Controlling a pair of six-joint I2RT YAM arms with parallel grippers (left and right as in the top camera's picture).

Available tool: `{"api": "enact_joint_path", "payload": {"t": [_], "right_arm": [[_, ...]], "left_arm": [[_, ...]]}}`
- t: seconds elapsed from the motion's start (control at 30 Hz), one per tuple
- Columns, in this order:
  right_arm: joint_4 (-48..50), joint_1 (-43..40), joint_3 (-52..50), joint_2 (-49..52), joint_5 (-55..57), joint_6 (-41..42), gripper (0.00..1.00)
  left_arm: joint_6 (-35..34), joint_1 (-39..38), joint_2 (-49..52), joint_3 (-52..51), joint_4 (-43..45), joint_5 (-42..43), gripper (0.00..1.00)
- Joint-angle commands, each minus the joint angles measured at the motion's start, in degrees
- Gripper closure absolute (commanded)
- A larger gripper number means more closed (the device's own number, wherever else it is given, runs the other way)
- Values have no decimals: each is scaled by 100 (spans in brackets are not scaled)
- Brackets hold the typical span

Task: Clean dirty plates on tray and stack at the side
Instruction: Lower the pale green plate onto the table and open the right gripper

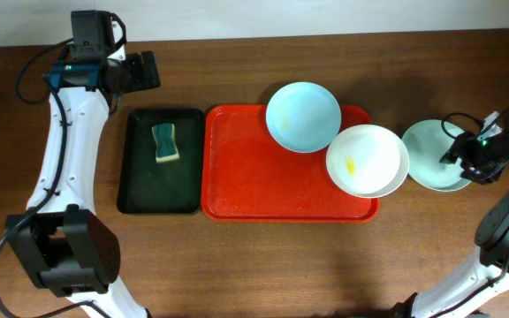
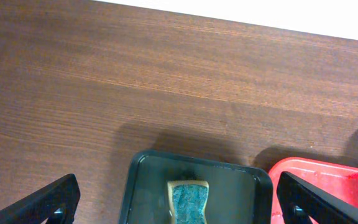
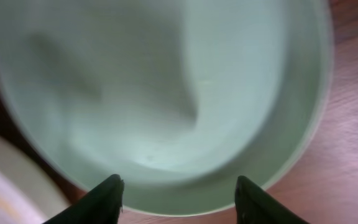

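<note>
Red tray (image 1: 263,190) sits mid-desk. Black tray (image 1: 140,190) is just beside it on the left, with a sponge (image 1: 166,143) lying inside toward the far end.

First mint-blue plate (image 1: 303,117) rests on the red tray's far right corner, its rim poking past the tray's far edge. White plate (image 1: 374,150) sits on the tray's right edge, partly hanging over onto the desk (image 1: 263,265), with a yellow smear (image 1: 352,165) inside it. Its rim touches the first mint-blue plate.

Second mint-blue plate (image 1: 427,155) is off the tray, flat on the desk to the right, and looks clean. Its rim meets the white plate's rim; whether they overlap I cannot tell.

Right fingers (image 3: 101,199) are spread apart at the right side of the second mint-blue plate, with its rim running across the gap and nothing pinched. The wrist view is blurry.

Left fingers (image 2: 48,205) are spread wide and empty, hovering near the far left of the desk, behind the black tray.
</note>
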Motion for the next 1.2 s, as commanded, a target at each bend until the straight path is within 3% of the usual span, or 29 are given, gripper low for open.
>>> {"api": "enact_joint_path", "payload": {"t": [0.0, 0.33, 0.5, 0.67, 0.77, 1.03, 1.17], "right_arm": [[20, 28, 120, -173, 1156, -52, 36], [520, -240, 105, -173, 1493, 284, 37], [671, -304, 96, -136, 1473, 284, 58], [796, -304, 96, 92, 1152, 284, 61], [800, -302, 94, 175, 997, 284, 73], [800, -304, 94, 407, 1005, 282, 72], [815, -302, 94, 511, 1016, 284, 77]], "left_arm": [[33, 2, -35, 26, -4, 52, 1], [35, 2, -35, 26, -4, 50, 1], [33, 2, -35, 26, -2, 50, 1], [33, 2, -35, 26, -4, 52, 1], [33, 2, -35, 26, -2, 52, 1], [35, 2, -35, 26, -2, 50, 1], [33, 2, -35, 26, -2, 50, 1]]}}
